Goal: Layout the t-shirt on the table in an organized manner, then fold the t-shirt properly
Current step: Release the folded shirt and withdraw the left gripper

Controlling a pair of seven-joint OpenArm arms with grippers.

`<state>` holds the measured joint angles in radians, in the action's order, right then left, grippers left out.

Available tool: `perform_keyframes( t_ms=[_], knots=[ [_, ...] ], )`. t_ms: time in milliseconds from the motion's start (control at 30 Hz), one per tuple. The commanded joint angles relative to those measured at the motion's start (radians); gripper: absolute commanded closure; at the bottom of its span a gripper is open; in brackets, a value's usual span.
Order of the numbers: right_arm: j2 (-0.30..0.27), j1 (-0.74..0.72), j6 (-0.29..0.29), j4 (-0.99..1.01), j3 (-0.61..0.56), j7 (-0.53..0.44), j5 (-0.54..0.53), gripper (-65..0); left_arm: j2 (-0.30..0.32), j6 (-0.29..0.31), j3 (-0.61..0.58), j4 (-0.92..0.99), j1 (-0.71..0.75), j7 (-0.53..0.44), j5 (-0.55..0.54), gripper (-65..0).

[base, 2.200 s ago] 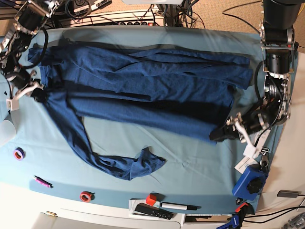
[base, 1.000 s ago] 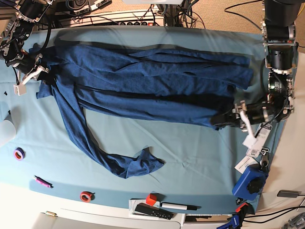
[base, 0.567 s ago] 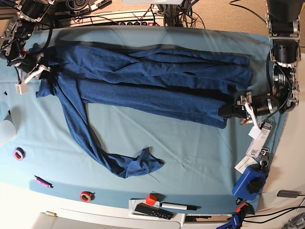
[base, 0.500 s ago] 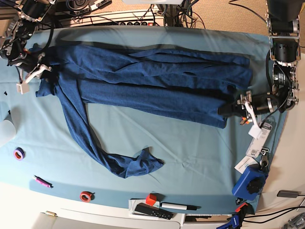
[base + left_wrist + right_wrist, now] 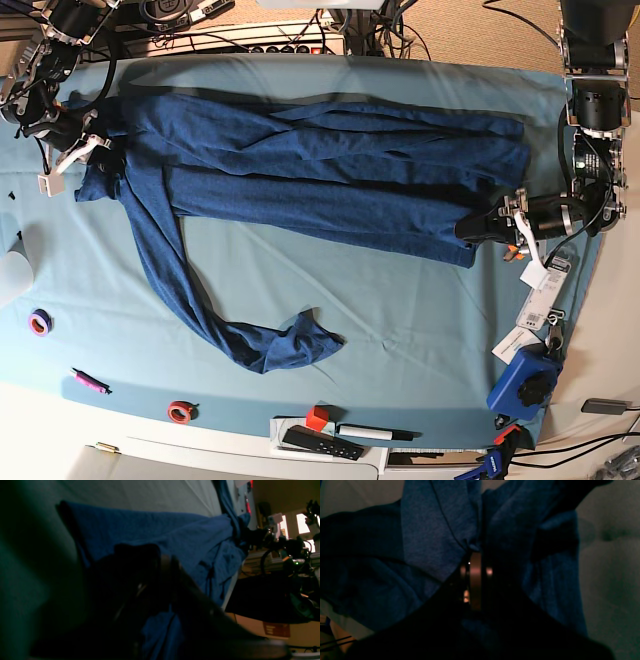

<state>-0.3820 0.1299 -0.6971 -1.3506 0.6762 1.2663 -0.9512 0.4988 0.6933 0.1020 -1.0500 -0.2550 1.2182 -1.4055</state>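
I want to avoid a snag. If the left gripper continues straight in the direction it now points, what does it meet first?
The left gripper points toward the middle of the table, and its fingers already sit at the t-shirt edge. Going straight on, it would most likely push into the shirt fabric first, though the fingers' height above the cloth is unclear.

In the left wrist view the left end effector (image 5: 140, 592) is a black, unfocused mass; whether its jaws are apart cannot be told, and it covers the near hem of the t-shirt (image 5: 175, 537). At nine o'clock the desk (image 5: 22, 555) blurs into dark teal. In the right wrist view the right end effector (image 5: 475, 555) is mostly shadow, only its metal strips readable, and the cloth under it is hidden. In the base view the arm at one o'clock is cut by the frame's top edge.
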Motion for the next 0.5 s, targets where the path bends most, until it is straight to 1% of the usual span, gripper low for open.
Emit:
perform_keyframes(
  t_ms=[0, 33, 67, 100, 200, 300, 467],
  knots=[
    [-0.023, -0.008, -0.001, -0.017, 0.006, -0.014, 0.003, -10.5, 0.014, 0.005, 0.008, -0.018, -0.023, -0.014, -0.027, -15.1],
    [-0.023, -0.008, -0.001, -0.017, 0.006, -0.021, 0.003, -16.3, 0.014, 0.005, 0.008, -0.018, -0.023, -0.014, -0.027, -19.8],
    [-0.023, -0.008, -0.001, -0.017, 0.006, -0.03, 0.003, -20.6, 0.014, 0.005, 0.008, -0.018, -0.023, -0.015, -0.027, -22.7],
    [-0.023, -0.008, -0.001, -0.017, 0.006, -0.039, 0.003, -22.9, 0.014, 0.005, 0.008, -0.018, -0.023, -0.015, -0.027, -23.5],
    [-0.023, -0.009, -0.001, -0.017, 0.006, -0.06, 0.003, -23.1, 0.014, 0.005, 0.008, -0.018, -0.023, -0.016, -0.035, -23.4],
    [-0.023, -0.011, -0.001, -0.017, 0.006, -0.065, 0.003, -23.1, 0.014, 0.005, 0.008, -0.018, -0.026, -0.038, -0.054, -23.4],
    [-0.05, -0.014, -0.001, -0.017, 0.006, -0.068, 0.01, -23.1, 0.021, 0.005, 0.012, -0.018, -0.064, -0.045, -0.061, -23.4]
  ],
)
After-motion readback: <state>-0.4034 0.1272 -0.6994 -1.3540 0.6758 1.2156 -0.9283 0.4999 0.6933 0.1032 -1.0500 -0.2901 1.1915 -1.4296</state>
